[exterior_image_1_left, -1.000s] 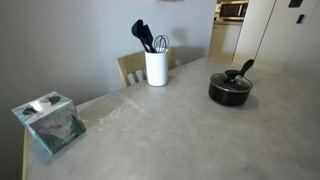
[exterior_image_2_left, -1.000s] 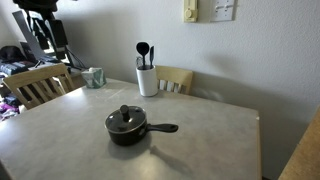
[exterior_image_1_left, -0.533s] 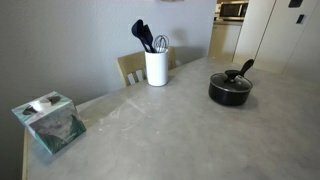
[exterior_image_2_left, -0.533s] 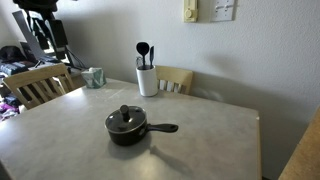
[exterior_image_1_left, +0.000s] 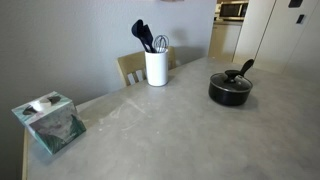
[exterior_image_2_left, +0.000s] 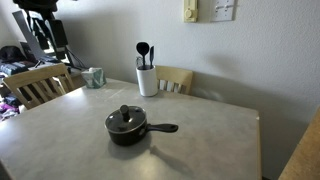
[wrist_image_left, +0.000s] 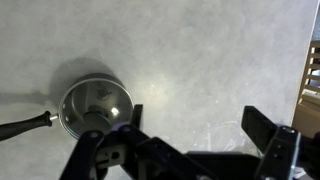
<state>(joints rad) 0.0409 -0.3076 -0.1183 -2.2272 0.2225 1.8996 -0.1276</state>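
Note:
A black lidded saucepan (exterior_image_1_left: 230, 88) with a long handle stands on the grey table (exterior_image_1_left: 160, 130); it shows in both exterior views (exterior_image_2_left: 127, 126). In the wrist view I look straight down from high above. The pan (wrist_image_left: 95, 105) lies at the left, its handle pointing left. My gripper (wrist_image_left: 200, 122) is open and empty, its two black fingers spread wide over bare tabletop to the right of the pan, well above it. The arm and gripper show in only one of the exterior views.
A white holder of black utensils (exterior_image_1_left: 156, 67) (exterior_image_2_left: 147, 80) stands near the wall edge. A tissue box (exterior_image_1_left: 50, 120) (exterior_image_2_left: 94, 77) sits at a table corner. Wooden chairs (exterior_image_2_left: 178, 80) (exterior_image_2_left: 35, 85) stand around the table. The table's edge shows at the right of the wrist view (wrist_image_left: 312, 70).

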